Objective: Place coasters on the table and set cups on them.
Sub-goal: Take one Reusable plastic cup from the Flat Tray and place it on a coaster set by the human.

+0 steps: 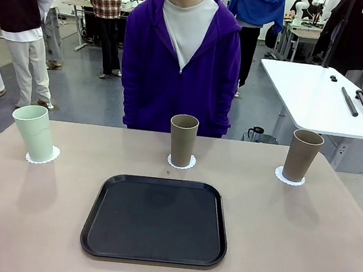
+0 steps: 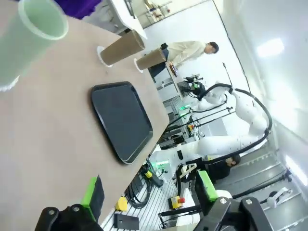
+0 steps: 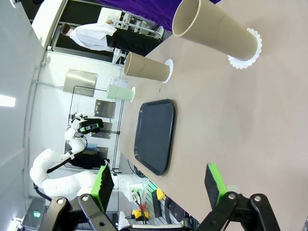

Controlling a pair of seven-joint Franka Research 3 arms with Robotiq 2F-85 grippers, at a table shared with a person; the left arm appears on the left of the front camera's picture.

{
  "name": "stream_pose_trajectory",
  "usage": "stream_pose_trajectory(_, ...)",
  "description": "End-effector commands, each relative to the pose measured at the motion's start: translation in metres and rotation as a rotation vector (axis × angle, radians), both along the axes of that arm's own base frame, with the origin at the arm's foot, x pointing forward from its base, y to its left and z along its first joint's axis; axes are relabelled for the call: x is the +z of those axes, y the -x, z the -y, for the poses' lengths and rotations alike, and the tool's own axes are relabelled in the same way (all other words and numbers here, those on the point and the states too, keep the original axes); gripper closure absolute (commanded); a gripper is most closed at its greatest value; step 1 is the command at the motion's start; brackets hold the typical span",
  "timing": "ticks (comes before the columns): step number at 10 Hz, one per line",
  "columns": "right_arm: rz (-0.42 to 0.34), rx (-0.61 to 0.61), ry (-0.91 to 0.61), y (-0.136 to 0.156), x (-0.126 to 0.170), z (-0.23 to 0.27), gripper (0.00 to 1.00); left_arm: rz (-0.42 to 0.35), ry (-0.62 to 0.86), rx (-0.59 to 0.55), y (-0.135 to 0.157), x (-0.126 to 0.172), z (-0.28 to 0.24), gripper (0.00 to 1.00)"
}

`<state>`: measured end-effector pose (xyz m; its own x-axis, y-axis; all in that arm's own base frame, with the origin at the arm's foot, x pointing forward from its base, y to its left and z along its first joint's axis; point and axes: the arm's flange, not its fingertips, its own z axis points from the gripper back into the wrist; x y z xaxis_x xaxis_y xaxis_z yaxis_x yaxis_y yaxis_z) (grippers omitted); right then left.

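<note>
Already set: three cups stand upright along the far side of the table (image 1: 325,255), each on its own coaster, so the laying-out looks finished.
Mint cup: the mint green cup (image 1: 33,133) stands far left on a scalloped coaster (image 1: 42,156), whose edge peeks out around the base.
Middle cup: a tan-brown cup (image 1: 183,140) stands at far centre on its coaster (image 1: 182,162), just in front of the person in the purple hoodie (image 1: 180,64).
Right cup: the second tan-brown cup (image 1: 303,154) stands far right on the third coaster (image 1: 289,178).
Why so placed: spread well apart in a row, one doily under each, apparently as three place settings with the tabletop protected.
Tray: a black tray (image 1: 156,220) lies bare at near centre, likely the carrier now unloaded.
Left gripper (image 2: 151,197): spread wide, holding nothing, hanging back at the near edge.
Right gripper (image 3: 159,185): spread wide, likewise holding nothing, at the near edge.
Count: three cups, three coasters, one tray, two grippers.
</note>
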<state>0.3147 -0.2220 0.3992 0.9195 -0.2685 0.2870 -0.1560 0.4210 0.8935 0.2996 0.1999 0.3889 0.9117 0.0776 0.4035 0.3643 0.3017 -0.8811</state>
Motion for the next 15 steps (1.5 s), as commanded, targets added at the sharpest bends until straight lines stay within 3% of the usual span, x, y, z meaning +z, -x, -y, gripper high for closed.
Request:
stream_pose_trajectory(1,0.004,-0.001,-0.002,0.0,0.001,0.0,0.0,-0.018,-0.028,0.04,0.007,0.004,-0.013,0.0)
stream_pose_trajectory(4,0.004,-0.001,-0.002,0.0,0.001,0.0,0.0,-0.084,-0.051,0.115,0.019,-0.012,-0.037,0.0)
stream_pose_trajectory(6,0.004,-0.001,-0.002,0.0,0.001,0.0,0.0,-0.116,-0.076,0.125,0.012,-0.016,-0.039,0.0)
stream_pose_trajectory(7,0.004,-0.001,-0.002,0.0,0.001,0.0,0.0,-0.118,-0.123,0.094,0.011,-0.016,-0.035,0.0)
stream_pose_trajectory(8,0.004,-0.001,-0.002,0.0,0.001,0.0,0.0,-0.078,-0.047,0.126,0.02,-0.018,-0.04,0.0)
stream_pose_trajectory(15,0.004,-0.001,-0.002,0.0,0.001,0.0,0.0,-0.078,-0.047,0.126,0.02,-0.018,-0.04,0.0)
